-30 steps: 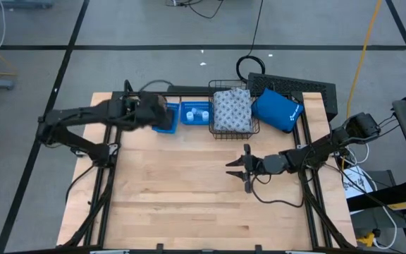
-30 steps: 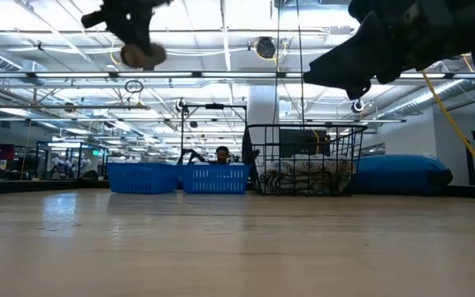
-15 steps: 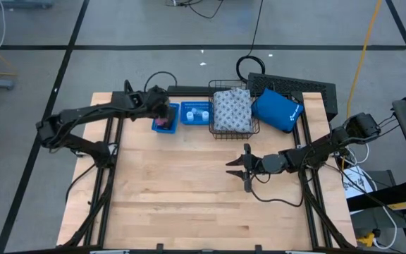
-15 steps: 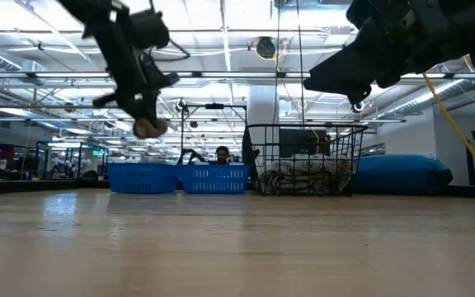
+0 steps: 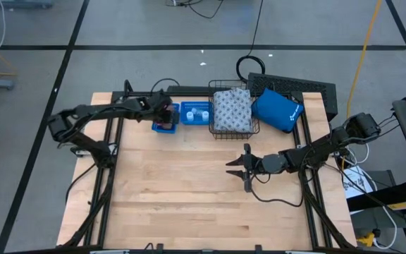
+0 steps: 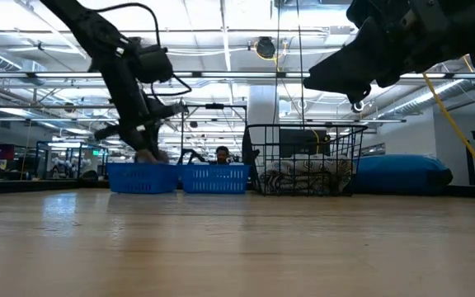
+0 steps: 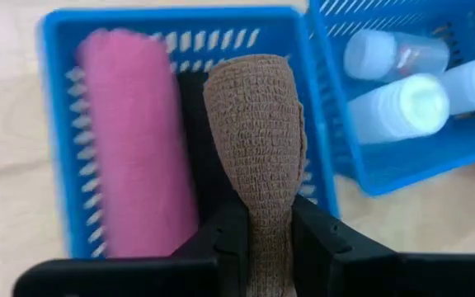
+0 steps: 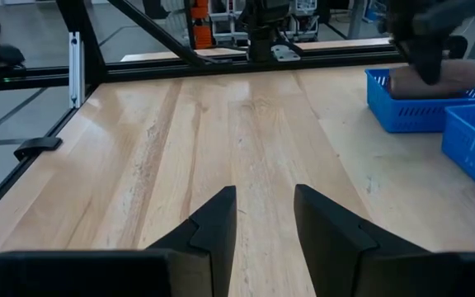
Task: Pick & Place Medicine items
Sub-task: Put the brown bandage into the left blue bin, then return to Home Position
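My left gripper is shut on a brown woven oblong block at the left blue tray, at about rim height in the low view. A pink oblong block lies in that tray beside it. Two white round bottles lie in the neighbouring blue tray. The grey-white patterned soft pack sits in a wire basket. My right gripper hangs open above the table's middle, right of centre, touching nothing. My left gripper pinches the brown block between its two fingers, on the block's long sides near its middle. The fingers come from above, pointing down. The block lies about level and reaches out past the fingers over the tray's free half; whether it touches the tray floor cannot be seen.
A bright blue padded pouch lies right of the wire basket, with a dark keyboard-like board behind it at the far edge. Bare wood covers the table's near half. Frame rails run along both sides.
My left gripper has come down with the brown block from high above the table to the rim of the left blue tray, staying shut on it. The right arm has kept still.
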Robot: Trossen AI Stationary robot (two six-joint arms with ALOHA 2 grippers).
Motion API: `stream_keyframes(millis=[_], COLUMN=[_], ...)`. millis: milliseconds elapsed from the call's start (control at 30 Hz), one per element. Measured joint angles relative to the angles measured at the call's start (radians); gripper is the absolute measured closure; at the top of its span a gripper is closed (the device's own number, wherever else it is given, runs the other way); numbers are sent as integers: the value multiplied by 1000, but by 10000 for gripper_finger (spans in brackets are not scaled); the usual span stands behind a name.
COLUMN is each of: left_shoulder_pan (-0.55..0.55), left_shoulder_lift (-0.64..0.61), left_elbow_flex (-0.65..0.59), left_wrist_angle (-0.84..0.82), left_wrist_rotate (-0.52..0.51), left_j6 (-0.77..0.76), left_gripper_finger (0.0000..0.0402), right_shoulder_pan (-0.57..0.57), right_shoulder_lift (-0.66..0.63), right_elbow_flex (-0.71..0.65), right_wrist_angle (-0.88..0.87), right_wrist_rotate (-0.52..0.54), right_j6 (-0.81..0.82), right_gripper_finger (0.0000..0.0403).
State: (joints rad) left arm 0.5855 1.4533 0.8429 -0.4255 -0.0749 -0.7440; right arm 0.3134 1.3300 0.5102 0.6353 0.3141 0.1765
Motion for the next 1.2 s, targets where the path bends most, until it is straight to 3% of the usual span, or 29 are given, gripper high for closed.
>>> stream_keyframes(millis=[433,567,800,967,1133,1200], left_shoulder_pan=[15,14,14,37,89,101], left_shoulder_lift=[119,117,117,117,116,115], left_elbow_flex=[3,2,2,26,95,117], left_wrist_angle=[118,132,136,127,118,106], left_wrist_rotate=[32,32,51,183,489,560], left_j6=[59,55,62,37,44,77], left_gripper_finger=[333,291,182,129,109,108], right_shoulder_pan=[0,0,0,0,0,0], right_shoulder_lift=[0,0,0,0,0,0], right_elbow_flex=[0,0,0,0,0,0], right_wrist_angle=[0,0,-4,-5,-10,-10], right_wrist_rotate=[-1,-2,-2,-2,-2,-2], right_j6=[-1,-1,-1,-1,-1,-1], right_gripper_finger=[287,287,287,287,287,287])
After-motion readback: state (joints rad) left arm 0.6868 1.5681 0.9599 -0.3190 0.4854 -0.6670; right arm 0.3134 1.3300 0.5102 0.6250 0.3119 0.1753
